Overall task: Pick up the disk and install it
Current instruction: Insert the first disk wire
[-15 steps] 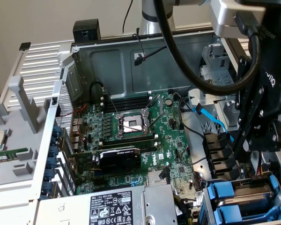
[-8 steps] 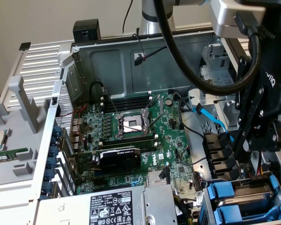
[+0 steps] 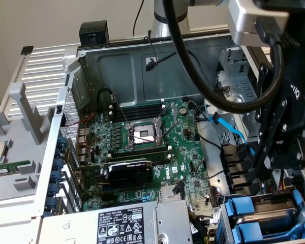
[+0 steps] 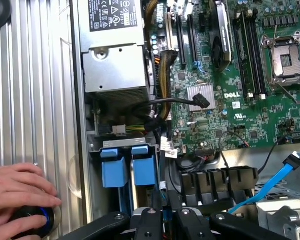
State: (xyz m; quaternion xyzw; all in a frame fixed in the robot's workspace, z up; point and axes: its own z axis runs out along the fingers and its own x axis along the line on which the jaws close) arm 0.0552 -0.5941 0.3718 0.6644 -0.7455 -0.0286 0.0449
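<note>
Open computer case against a beige wall; jaws' state unclear.

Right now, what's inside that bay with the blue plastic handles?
Two blue frames stand side by side in the drive bay, beside the power supply. Whatever sits in the frames lower down is hidden by the bay's walls and the gripper.

Computer repair lab, opened Dell tower case, exposed motherboard, robot arm overhead
</note>
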